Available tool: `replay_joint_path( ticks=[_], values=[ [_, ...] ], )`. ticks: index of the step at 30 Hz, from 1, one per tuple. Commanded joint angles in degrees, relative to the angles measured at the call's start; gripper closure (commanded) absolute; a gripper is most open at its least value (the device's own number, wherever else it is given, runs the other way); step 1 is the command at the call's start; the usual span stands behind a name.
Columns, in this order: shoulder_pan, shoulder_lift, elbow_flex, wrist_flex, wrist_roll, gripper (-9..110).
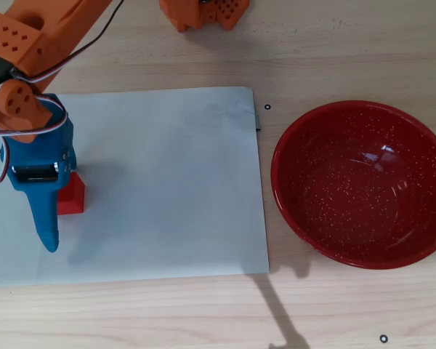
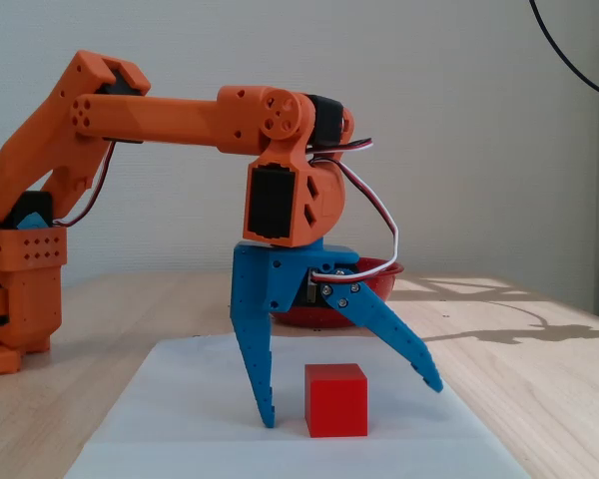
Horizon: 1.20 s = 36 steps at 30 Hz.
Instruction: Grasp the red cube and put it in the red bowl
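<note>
The red cube point(image 1: 73, 198) lies on a white sheet of paper point(image 1: 167, 182) at the left in the overhead view, partly under the gripper. In the fixed view the cube point(image 2: 336, 399) sits on the sheet between the two blue fingers, touching neither. My gripper point(image 2: 351, 401) is open wide: one finger points straight down to the left of the cube, the other is splayed out to the right above the sheet. From overhead the gripper point(image 1: 47, 214) covers the cube's left side. The red bowl point(image 1: 363, 182) stands empty at the right; in the fixed view its rim point(image 2: 379, 271) shows behind the gripper.
The orange arm base point(image 2: 20, 299) stands at the left in the fixed view and at the top edge point(image 1: 203, 13) from overhead. The sheet's right edge point(image 1: 260, 182) ends just short of the bowl. The table is pale wood point(image 1: 203, 313).
</note>
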Motion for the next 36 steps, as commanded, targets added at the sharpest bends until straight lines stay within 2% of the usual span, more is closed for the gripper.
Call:
replay_joint_path(
  ticks=[1, 7, 19, 36],
  values=[
    [-1.23, 4.39, -5.8, -1.32, 0.79, 47],
    [-0.88, 4.13, -7.29, -0.44, 1.67, 67],
    [-0.53, 5.62, -8.17, 1.67, 3.87, 101],
    [4.83, 19.42, -18.72, 18.54, -3.52, 101]
  ],
)
